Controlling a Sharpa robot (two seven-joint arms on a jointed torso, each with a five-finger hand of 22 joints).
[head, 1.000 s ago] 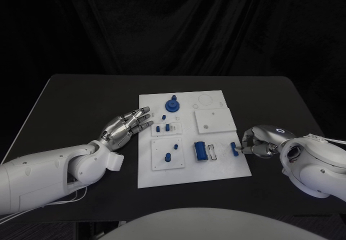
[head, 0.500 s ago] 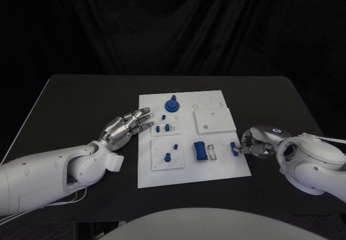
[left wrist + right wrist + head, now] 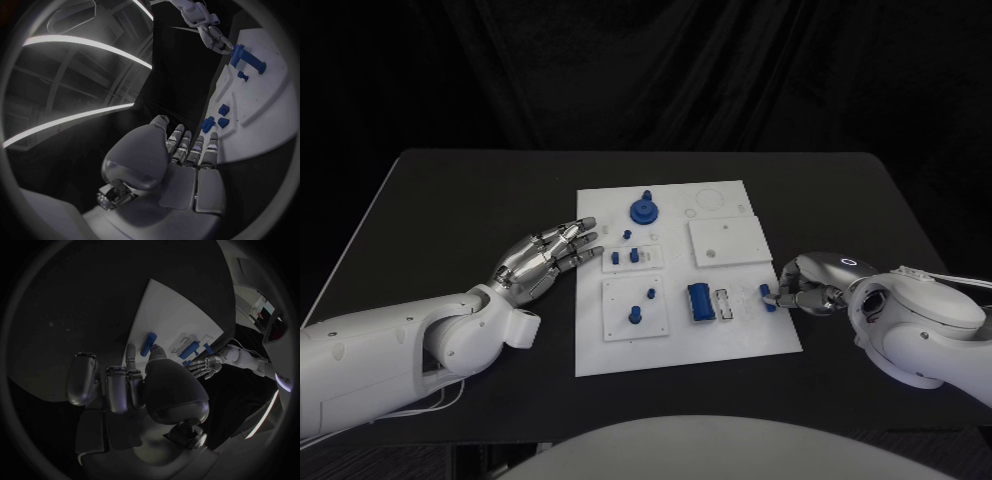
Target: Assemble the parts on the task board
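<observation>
While the white task board [image 3: 678, 340] lies mid-table, we see the right hand [image 3: 813, 285] at its right edge, fingers curled around a small blue peg [image 3: 767, 297] that sits on the board there, not yet gripping it. Our left hand [image 3: 548, 257] hovers over the board's left edge, fingers spread and holding nothing. A blue block [image 3: 700, 302] lies just left of the peg.

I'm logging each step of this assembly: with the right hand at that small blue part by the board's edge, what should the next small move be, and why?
Probably close on the small blue part and lift it slightly off the task board. The right hand has its thumb and finger around it at the board's right edge, not yet closed on it, while the left hand hovers open over the board's left edge, holding nothing.
</observation>
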